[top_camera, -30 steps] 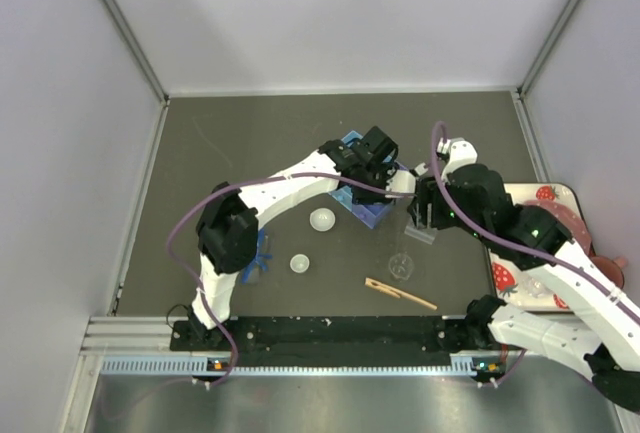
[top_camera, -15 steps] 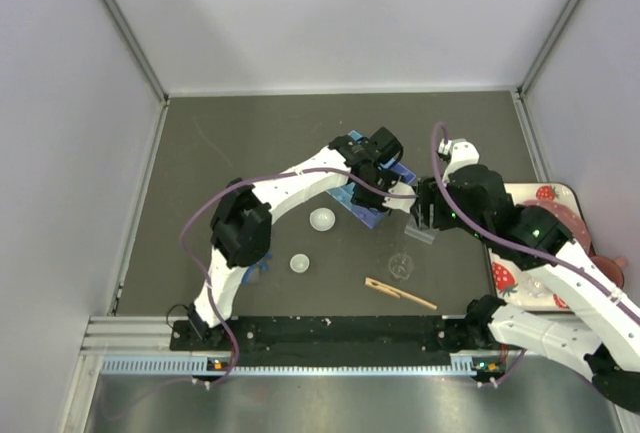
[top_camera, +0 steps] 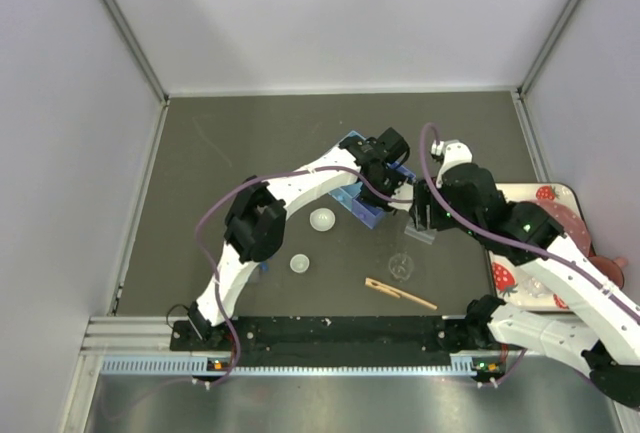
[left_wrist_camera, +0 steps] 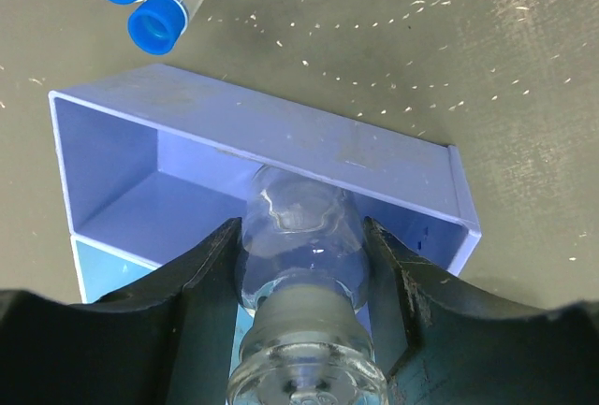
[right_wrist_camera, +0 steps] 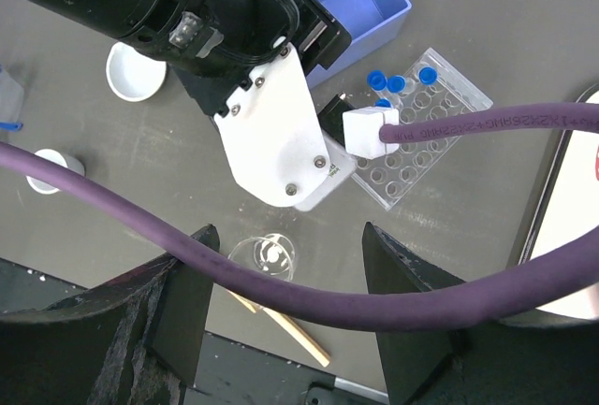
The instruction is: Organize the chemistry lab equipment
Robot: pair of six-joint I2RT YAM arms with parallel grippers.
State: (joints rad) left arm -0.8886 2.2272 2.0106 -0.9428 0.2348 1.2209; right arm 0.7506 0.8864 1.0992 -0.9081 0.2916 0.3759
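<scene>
Gripping beaker (left_wrist_camera: 299,223), left claw (left_wrist_camera: 301,237) edged rightward over blue box (left_wrist_camera: 309,148).

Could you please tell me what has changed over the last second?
The left elbow swung right, toward the blue box, and the left gripper, shut on the beaker, edged slightly right above it. The right arm barely shifted. The dishes, rack and clip stayed put.
</scene>
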